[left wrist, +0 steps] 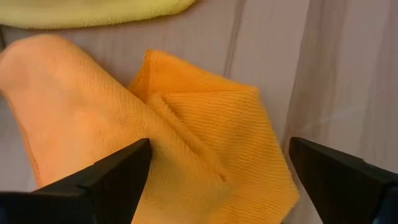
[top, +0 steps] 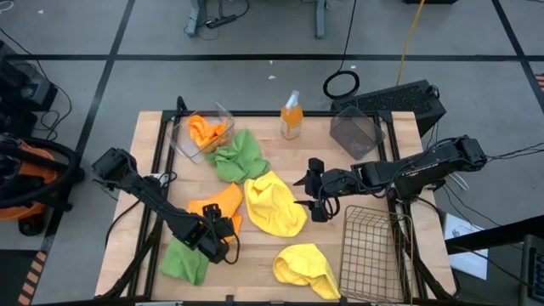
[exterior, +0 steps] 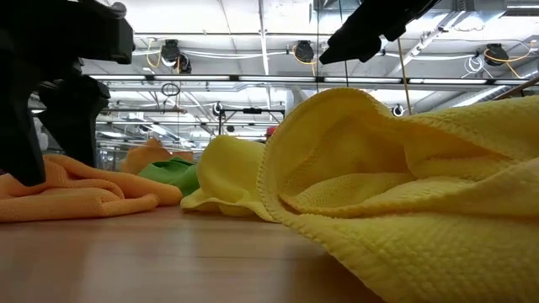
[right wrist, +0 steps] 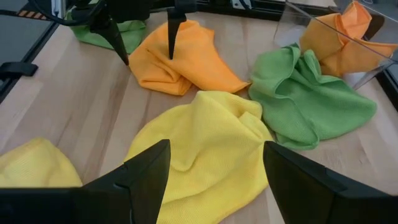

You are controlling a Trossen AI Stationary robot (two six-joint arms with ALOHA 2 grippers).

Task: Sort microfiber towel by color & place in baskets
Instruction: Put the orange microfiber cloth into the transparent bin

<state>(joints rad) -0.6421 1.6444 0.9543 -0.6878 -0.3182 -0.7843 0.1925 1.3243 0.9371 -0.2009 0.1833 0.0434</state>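
Wooden table (top: 153,136) carries six towels: two orange (top: 218,204) (top: 206,130), two green (top: 240,155) (top: 184,259), two yellow (top: 274,204) (top: 308,268). Three baskets: clear (top: 183,140), upper left; dark (top: 355,134); wire (top: 371,246). Left gripper (top: 223,229), jaws wide, over centre orange. Right gripper (top: 311,194), jaws wide, empty.

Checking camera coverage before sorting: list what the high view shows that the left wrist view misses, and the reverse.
Only the high view: the clear basket holding an orange towel, the dark basket, the wire basket, both green towels, the spray bottle and the right pincer. Only the left wrist view: the weave and folds of the orange towel between the open left pincer fingers. Both: that orange towel and a yellow towel.
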